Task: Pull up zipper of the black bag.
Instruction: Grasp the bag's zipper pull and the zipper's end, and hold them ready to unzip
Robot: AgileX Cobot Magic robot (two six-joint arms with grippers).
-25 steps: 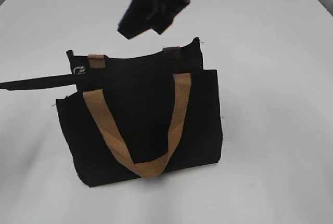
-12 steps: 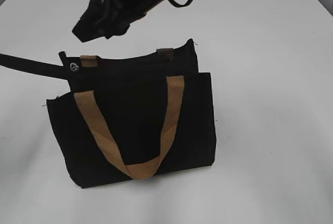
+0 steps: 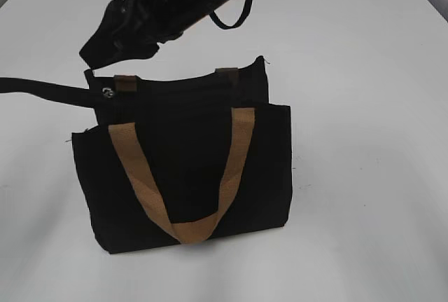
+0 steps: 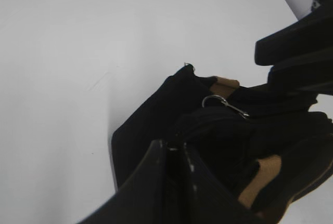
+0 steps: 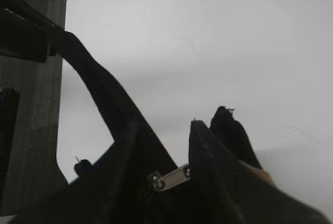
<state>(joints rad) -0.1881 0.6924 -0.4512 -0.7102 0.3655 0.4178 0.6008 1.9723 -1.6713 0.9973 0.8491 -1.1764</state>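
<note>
The black bag [image 3: 189, 169] stands upright on the white table, with a tan handle [image 3: 185, 228] hanging down its front. The zipper runs along the top rim, and its silvery pull [image 3: 106, 92] is at the bag's left end. The pull also shows in the left wrist view [image 4: 223, 104] and in the right wrist view [image 5: 169, 177]. My left gripper [image 3: 92, 95] reaches in from the left; in its wrist view [image 4: 175, 148] it is shut on the black strap that runs out from the bag's left end. My right gripper [image 3: 112, 46] hovers open just above that corner, with the pull low between its fingers [image 5: 164, 133].
The white table [image 3: 364, 106] surrounds the bag. Its rounded far corner [image 5: 75, 0] and the grey floor beyond show in the right wrist view. The two grippers are well apart, the right one above the bag's left end and the left one farther out to the left.
My right gripper has moved left along the bag's top, from above the middle to above the left corner. The bag shifted slightly left, then back. The left gripper kept its hold.
</note>
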